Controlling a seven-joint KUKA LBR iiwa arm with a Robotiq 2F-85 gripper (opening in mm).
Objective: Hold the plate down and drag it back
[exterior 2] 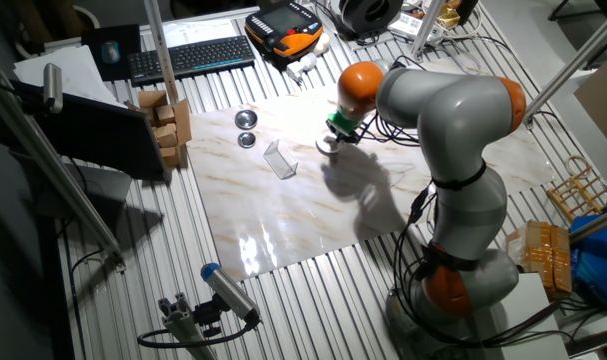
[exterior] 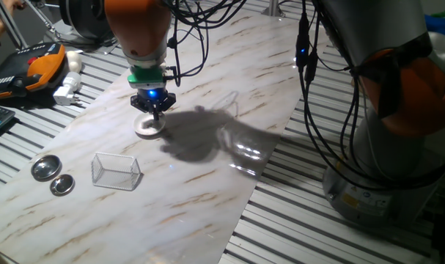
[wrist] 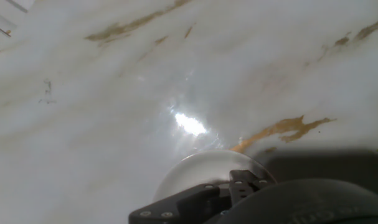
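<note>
The plate (exterior: 146, 127) is a small round white dish on the marble board, left of its middle. It also shows in the other fixed view (exterior 2: 326, 147) and at the bottom of the hand view (wrist: 198, 169). My gripper (exterior: 155, 115) points straight down with its fingers together, and its tip rests on the plate's right part. The gripper also shows in the other fixed view (exterior 2: 336, 137). In the hand view the dark fingers (wrist: 238, 184) cover the plate's near part. Nothing is held between the fingers.
Two shiny metal lids (exterior: 46, 168) (exterior: 62, 185) lie at the board's left corner. A clear wire-framed box (exterior: 116, 171) stands beside them, in front of the plate. An orange device (exterior: 40, 64) and a white plug (exterior: 67, 91) lie off the board at the far left. Cables (exterior: 310, 110) hang at the right.
</note>
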